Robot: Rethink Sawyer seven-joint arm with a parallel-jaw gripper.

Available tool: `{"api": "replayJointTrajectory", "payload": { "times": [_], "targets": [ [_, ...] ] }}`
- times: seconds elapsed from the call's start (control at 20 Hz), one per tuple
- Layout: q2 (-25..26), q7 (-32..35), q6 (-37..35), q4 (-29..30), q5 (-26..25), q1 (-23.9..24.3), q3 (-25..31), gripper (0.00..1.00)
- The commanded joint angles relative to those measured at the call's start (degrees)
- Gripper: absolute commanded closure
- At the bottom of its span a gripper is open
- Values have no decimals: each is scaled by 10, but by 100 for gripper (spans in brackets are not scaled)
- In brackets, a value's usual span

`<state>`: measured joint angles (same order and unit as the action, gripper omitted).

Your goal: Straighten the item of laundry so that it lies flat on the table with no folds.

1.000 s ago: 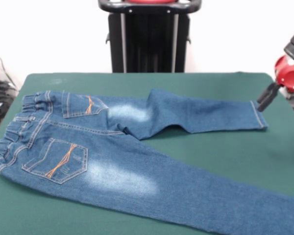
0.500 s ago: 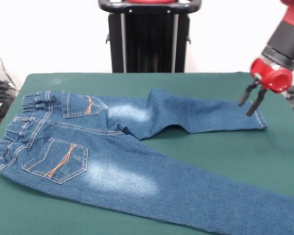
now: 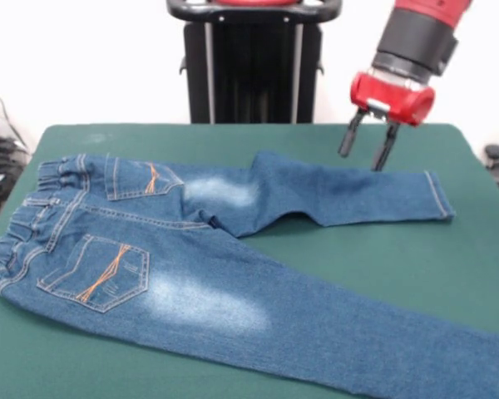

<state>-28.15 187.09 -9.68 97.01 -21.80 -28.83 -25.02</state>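
You have the jeans [image 3: 233,249] lying back-side up across the green table [image 3: 382,249], waistband out toward nine o'clock and both legs running toward three, the nearer leg passing off the picture at about four o'clock. The gripper [image 3: 364,152] hangs above the table's far side at roughly two o'clock, its two dark fingers [image 3: 347,138] spread apart with nothing between them, clear of the cloth and above the upper edge of the far leg [image 3: 349,195]. Most of the garment already looks flat; the work left seems to be that far leg, which kinks upward just past the seat, leaving a soft ridge and a shadowed tuck near the crotch [image 3: 233,223] where the two legs overlap. To finish well, you would probably do best to take the far leg close to its hem [image 3: 439,197] at three o'clock rather than mid-leg, pinching only the top layers, lifting just enough to free the denim from the felt, and drawing it outward and slightly away from the near leg so the kink opens. Keep the pull low and slow: denim is stiff and may drag the whole pair sideways, bunching the elastic waistband [image 3: 29,220]. Let go only once the leg lies straight.
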Motion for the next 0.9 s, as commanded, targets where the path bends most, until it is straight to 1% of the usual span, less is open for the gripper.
{"api": "replayJointTrajectory", "payload": {
  "times": [0.05, 0.3, 0.45, 0.75, 0.9],
  "targets": [
    [-58, -116, 47, 102, -100, -15, 122, 0],
    [-63, -106, 57, 105, -147, -9, 141, 0],
    [-61, -86, 72, 102, -163, -11, 143, 0],
    [-51, -61, 69, 80, -168, -13, 150, 0],
    [-38, -45, 65, 64, -159, -25, 146, 0]
  ]
}}
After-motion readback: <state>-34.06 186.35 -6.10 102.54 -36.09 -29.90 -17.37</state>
